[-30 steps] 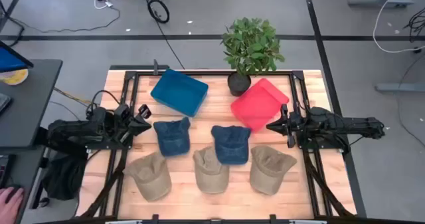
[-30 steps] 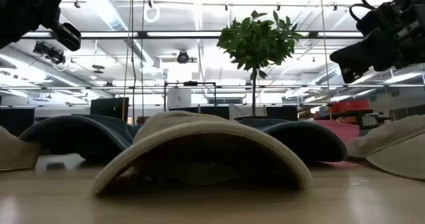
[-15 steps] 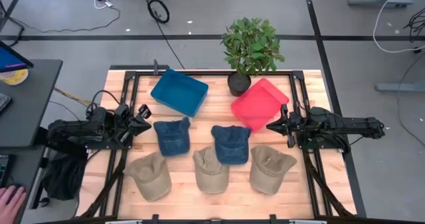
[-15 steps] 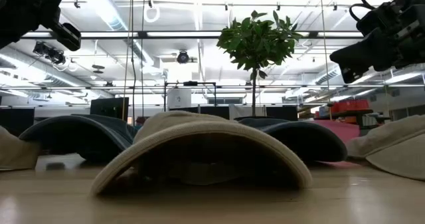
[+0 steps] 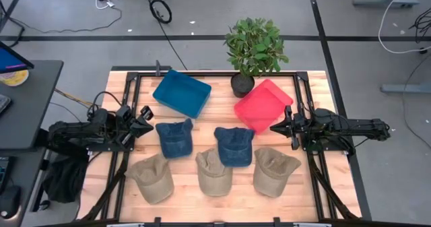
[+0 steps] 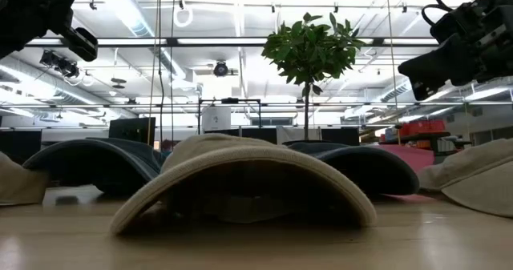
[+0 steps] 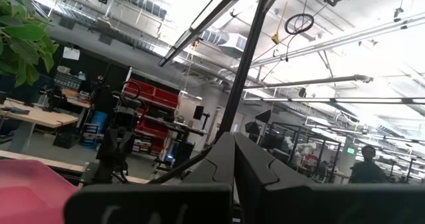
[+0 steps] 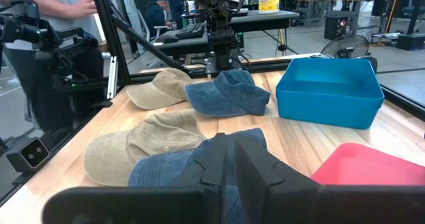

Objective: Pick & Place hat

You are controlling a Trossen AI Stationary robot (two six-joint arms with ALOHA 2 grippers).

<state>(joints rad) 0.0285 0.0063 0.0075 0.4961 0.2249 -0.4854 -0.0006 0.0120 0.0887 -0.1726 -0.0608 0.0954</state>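
While both arms wait level at opposite table edges, contents as follows.

Left gripper (image 5: 146,116): at the left edge, raised off the table, fingers pressed together, empty. Directly ahead of its tips, just beside, apart: blue denim cap (image 5: 174,138). Past the tips and toward the far edge: blue bin (image 5: 182,93), tilted on the wood.

Right gripper (image 5: 277,128): at the right edge, raised, fingers narrowed almost to touching (image 8: 229,159), nothing between them. Just beside the tips, toward the far edge: red bin (image 5: 263,105). Ahead of the tips and slightly nearer the front: second blue denim cap (image 5: 234,146), its front edge overlapping the middle tan cap.

Front row, near edge of the table (image 5: 283,197), below both grippers' line:
- tan cap, left (image 5: 152,178), near the left gripper, apart from it;
- tan cap, middle (image 5: 214,172), between the two grippers, filling the foreground of the low view;
- tan cap, right (image 5: 274,170), near the right gripper, toward the front edge.

Far edge, between the bins: potted plant (image 5: 253,50) in dark pot, well apart from the left gripper, nearer the right.

Beyond the table, past the left arm in the right wrist view: person (image 8: 50,24), standing, partly seen.
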